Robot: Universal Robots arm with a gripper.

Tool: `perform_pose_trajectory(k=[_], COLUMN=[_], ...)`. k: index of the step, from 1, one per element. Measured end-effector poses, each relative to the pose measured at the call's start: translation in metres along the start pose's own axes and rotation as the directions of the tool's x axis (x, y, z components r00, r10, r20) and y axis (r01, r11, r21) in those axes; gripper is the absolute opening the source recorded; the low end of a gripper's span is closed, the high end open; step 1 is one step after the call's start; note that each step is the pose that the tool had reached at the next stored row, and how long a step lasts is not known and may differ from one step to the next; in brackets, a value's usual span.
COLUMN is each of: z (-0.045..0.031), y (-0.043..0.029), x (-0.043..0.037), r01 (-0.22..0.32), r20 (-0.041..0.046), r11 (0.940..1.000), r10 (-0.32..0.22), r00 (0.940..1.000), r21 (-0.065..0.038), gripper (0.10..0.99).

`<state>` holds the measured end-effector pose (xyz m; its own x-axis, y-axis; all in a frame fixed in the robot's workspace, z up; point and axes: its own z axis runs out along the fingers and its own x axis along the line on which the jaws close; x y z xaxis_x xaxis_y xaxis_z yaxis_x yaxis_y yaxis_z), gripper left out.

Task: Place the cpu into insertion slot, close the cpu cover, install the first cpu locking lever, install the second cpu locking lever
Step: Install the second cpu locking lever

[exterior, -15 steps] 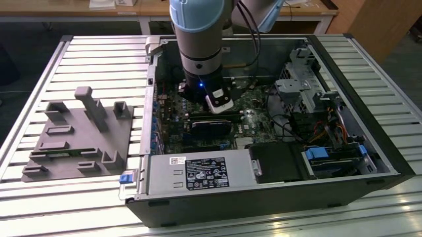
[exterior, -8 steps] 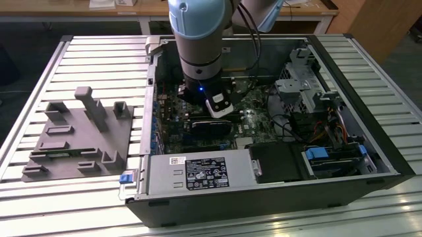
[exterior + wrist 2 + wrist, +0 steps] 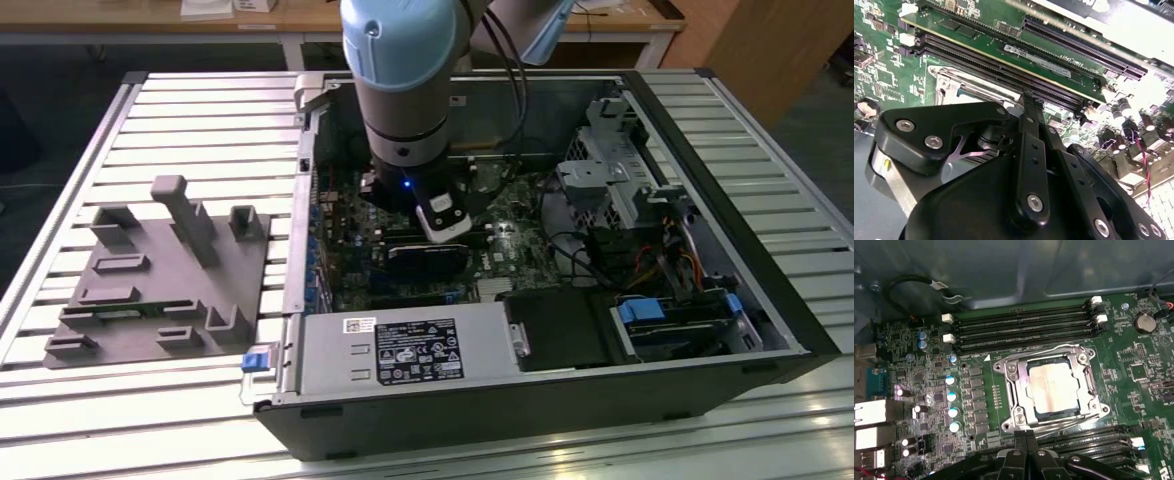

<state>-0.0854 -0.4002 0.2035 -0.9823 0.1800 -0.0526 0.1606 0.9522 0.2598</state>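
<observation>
I see the chip (image 3: 1052,389) already lying in its socket (image 3: 1020,412) on the green board (image 3: 1134,370) with the metal frame (image 3: 1081,371) folded flat over it, and my gripper (image 3: 1026,435), fingers pressed together and empty, hovers just beside the frame's near edge.
</observation>
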Motion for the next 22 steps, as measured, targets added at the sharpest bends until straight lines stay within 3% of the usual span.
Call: perform_pose_trajectory(k=[8, 22], z=[0.0038, 0.0103], y=[-0.0016, -0.0044], x=[0.0022, 0.0064], r01=[0.0, 0.001], r20=[-0.0056, -0.0108], r11=[0.9996, 0.9985], r10=[0.0, -0.002], r00=[1.0, 0.9999], r21=[-0.029, -0.055], gripper=[0.106, 0.106])
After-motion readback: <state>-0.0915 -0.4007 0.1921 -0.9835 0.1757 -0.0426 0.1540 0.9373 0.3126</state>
